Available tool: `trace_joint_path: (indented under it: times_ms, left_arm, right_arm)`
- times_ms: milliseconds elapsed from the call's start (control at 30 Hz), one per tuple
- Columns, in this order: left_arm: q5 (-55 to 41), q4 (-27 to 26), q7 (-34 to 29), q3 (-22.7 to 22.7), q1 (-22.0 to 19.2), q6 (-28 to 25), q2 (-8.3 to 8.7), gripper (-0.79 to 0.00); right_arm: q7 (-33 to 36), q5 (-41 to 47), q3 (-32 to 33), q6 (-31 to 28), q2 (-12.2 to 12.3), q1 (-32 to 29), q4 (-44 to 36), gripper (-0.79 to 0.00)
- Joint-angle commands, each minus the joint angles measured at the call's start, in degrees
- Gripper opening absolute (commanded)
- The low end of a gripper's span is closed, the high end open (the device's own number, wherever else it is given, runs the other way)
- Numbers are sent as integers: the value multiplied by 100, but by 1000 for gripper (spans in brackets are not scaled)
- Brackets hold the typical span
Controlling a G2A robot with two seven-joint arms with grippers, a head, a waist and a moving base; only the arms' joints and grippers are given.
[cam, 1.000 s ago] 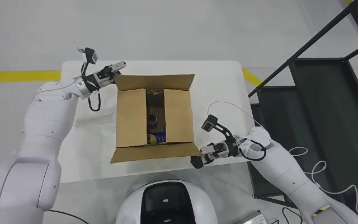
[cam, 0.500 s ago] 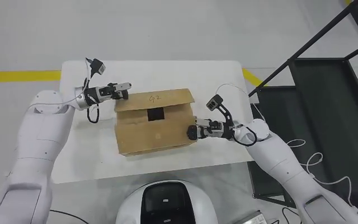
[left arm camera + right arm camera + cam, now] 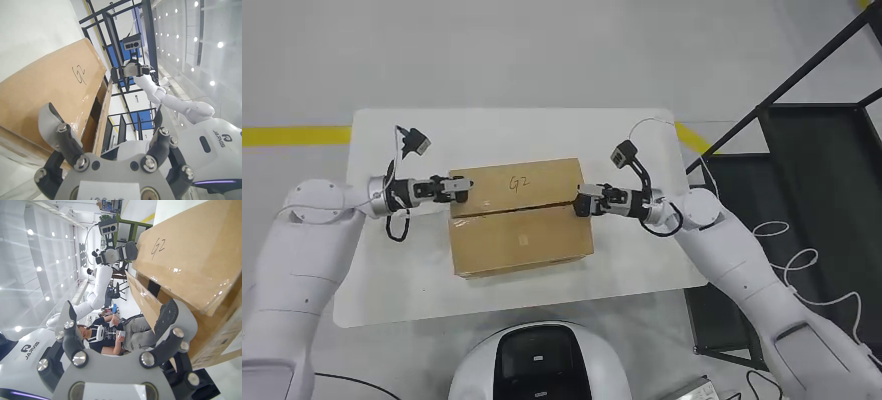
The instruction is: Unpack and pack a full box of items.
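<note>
Within 1 second the 2 long flaps have gone from splayed open, with items showing inside, to folded flat over the top, and both arms have swung in to the short ends of the box.

The white tabletop point(image 3: 642, 150) carries the cardboard box point(image 3: 522, 262) at its middle, long side across the robot's front. The far flap point(image 3: 512, 183) and near flap point(image 3: 522, 238) meet along a seam; the wrist views show a narrow dark gap there, so the lid is not quite flush. The left pincer point(image 3: 455, 187) sits at the seam's left end, fingers apart and gripping nothing. The right pincer point(image 3: 582, 198) sits at the opposite end, also spread, 1 ribbed pad against the cardboard.

This looks like the closing step of packing: contents are covered, and what likely remains is pressing the flaps level.
</note>
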Motion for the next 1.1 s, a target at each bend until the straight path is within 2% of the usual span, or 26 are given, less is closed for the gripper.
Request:
trace_joint_path:
  times_ms: [0,200,400,600,733,867,1067]
  left_arm:
    - [-68,-42,6,31,30,-5,54,0]
    - [-539,-278,78,-61,156,-77,227,0]
    - [-1484,-766,-81,-566,614,82,437,0]
    - [-979,-692,550,-1097,1272,-449,605,0]
    - [-752,-980,1015,-1244,1691,-364,639,0]
    - [-519,-1418,771,-1288,2018,-250,687,0]
    - [-409,-1768,97,-1297,2205,-18,749,0]
  right_arm:
    - [19,-40,-87,92,-45,116,130,0]
    - [92,-129,-379,219,-218,471,551,0]
    - [167,-143,-539,222,-363,756,834,0]
    - [228,-322,-546,197,-417,882,867,0]
    - [255,-368,-472,195,-416,856,853,0]
    - [289,-389,-405,197,-414,805,877,0]
    - [311,-432,-337,227,-426,772,876,0]
